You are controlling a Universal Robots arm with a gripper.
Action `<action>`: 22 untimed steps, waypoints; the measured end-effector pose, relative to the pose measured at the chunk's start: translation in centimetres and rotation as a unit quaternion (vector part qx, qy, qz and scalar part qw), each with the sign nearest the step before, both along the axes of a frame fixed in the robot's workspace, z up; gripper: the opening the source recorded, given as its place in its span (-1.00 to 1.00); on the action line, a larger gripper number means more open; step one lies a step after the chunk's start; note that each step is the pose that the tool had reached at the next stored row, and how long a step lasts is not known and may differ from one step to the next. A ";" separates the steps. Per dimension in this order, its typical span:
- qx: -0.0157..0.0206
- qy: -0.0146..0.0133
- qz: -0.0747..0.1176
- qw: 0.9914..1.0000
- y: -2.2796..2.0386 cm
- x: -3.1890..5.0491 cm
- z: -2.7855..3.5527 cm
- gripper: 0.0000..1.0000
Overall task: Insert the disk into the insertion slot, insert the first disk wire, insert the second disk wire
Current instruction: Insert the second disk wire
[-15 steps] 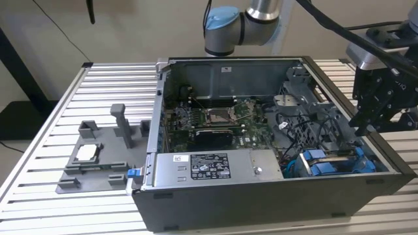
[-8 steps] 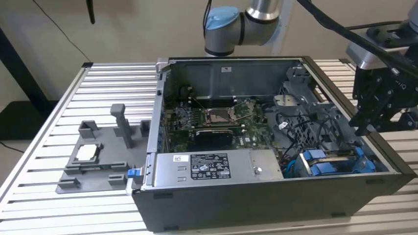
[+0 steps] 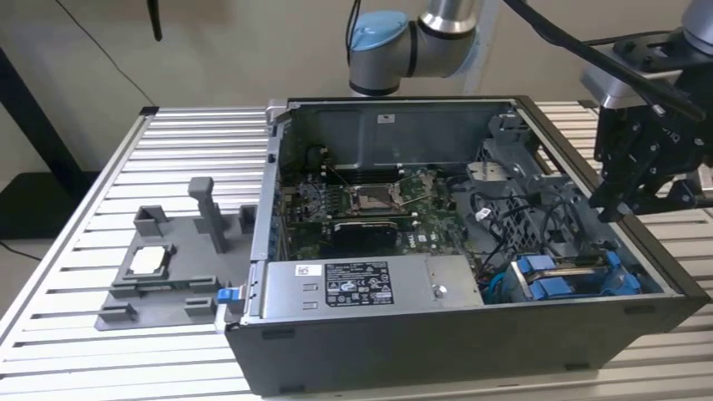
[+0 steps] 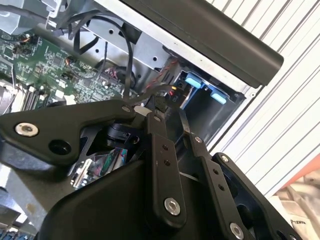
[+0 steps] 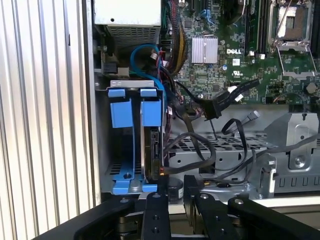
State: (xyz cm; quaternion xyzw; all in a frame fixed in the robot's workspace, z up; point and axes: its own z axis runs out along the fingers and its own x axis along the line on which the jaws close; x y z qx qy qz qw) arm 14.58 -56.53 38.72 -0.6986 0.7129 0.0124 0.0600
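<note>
The disk (image 5: 152,150) stands on edge inside the insertion slot (image 5: 131,82), a grey metal cage with blue plastic carriers (image 5: 135,112). In the exterior view the insertion slot (image 3: 568,280) sits in the open computer case's near corner on the exterior view's right. My gripper (image 3: 624,205) hangs above the case's wall on that side, off the cage. In both wrist views the gripper (image 5: 174,182) (image 4: 171,112) looks partly open with nothing held. A loose black wire with a connector (image 5: 215,107) lies next to the cage, over the motherboard's edge. A blue cable (image 5: 142,52) loops above the cage.
The open case (image 3: 446,351) rests on a slatted metal table (image 3: 189,150). A labelled silver power-supply box (image 3: 356,284) sits along its near side. A grey fixture (image 3: 167,267) stands on the exterior view's left. Black cables (image 5: 200,150) tangle beside the cage.
</note>
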 end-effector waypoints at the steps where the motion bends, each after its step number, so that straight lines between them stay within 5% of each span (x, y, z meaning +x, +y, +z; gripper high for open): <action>1: 0.000 0.000 0.000 1.000 0.10 -0.02 0.00 -0.45; 22: 0.001 -0.001 0.000 1.000 0.13 -2.92 0.00 -0.45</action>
